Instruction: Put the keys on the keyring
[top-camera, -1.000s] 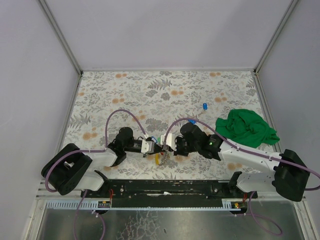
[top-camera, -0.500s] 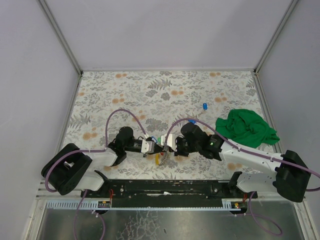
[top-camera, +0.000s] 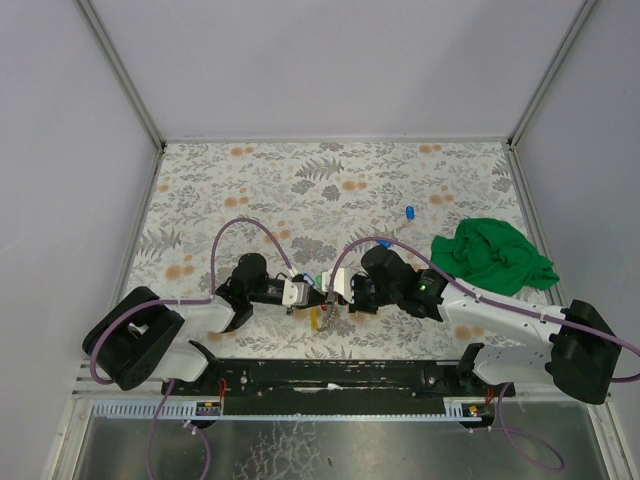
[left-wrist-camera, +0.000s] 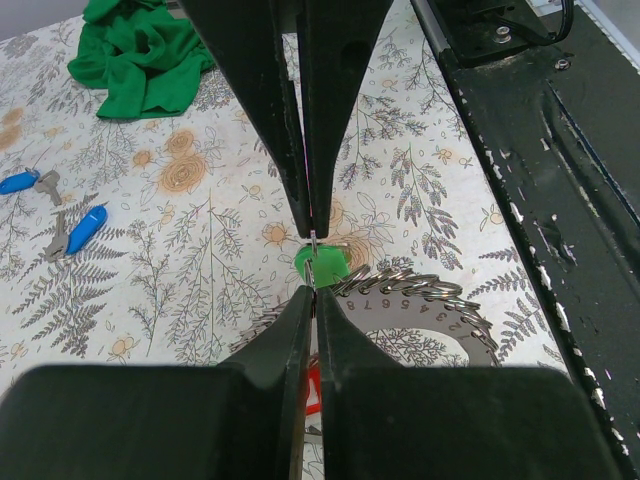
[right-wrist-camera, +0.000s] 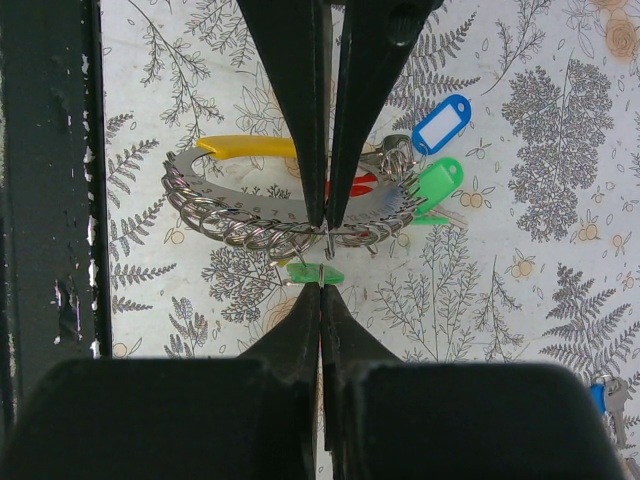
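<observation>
Both clenched: left tool and right tool meet tip to tip at a small green-tagged key, can't tell who's gripping it. Grey metal keyring sits right beside the tips. Blue-tagged keys and crumpled green cloth lie further out on the floral table.

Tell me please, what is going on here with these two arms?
The two arms meet near the front edge of the table, working on the keys. The left gripper and the right gripper are both shut, tip to tip, with a small green-tagged key between them, right beside the keyring. Which gripper actually pinches it is too small to tell. Two blue-tagged keys lie loose on the table, toward the green cloth.
</observation>
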